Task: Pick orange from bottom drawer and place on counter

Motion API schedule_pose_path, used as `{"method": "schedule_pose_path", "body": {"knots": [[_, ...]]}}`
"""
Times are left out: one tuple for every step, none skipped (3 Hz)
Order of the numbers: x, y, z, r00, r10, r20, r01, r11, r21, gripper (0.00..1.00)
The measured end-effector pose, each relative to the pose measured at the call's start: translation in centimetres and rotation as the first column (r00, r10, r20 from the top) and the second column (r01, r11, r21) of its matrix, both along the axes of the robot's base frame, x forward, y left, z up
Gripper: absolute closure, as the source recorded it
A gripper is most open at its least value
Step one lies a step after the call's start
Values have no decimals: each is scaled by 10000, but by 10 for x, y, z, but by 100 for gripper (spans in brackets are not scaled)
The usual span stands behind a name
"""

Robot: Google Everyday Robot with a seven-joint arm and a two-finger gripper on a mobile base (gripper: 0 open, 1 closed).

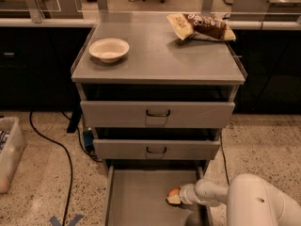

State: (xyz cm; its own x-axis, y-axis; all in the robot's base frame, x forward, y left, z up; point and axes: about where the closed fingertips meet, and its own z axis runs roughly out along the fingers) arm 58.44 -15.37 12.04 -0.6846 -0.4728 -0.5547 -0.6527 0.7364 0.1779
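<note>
The bottom drawer (pixel 141 197) is pulled open at the foot of the grey cabinet, its flat grey floor showing. The orange (pixel 173 196) lies on the right side of that floor, small and partly covered. My gripper (pixel 179 197) reaches in from the right, low in the drawer, right at the orange, and hides its right side. The white arm (pixel 254 204) fills the lower right corner. The counter (pixel 160 55) is the brushed-metal cabinet top above.
A white bowl (pixel 109 49) stands on the counter's left and a chip bag (pixel 200 28) at its back right. The two upper drawers (pixel 157 113) stand slightly open above the bottom one. A black cable (pixel 61 149) and a clear bin (pixel 9 152) lie on the floor at left.
</note>
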Motion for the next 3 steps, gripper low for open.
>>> {"method": "schedule_pose_path", "body": {"knots": [[-4, 5, 24, 9993, 278, 252, -291, 9981, 548, 100], [-13, 12, 79, 9926, 822, 893, -948, 9844, 1480, 100], [-27, 13, 144, 9776, 1255, 1691, -1669, 9514, 2589, 100]]}}
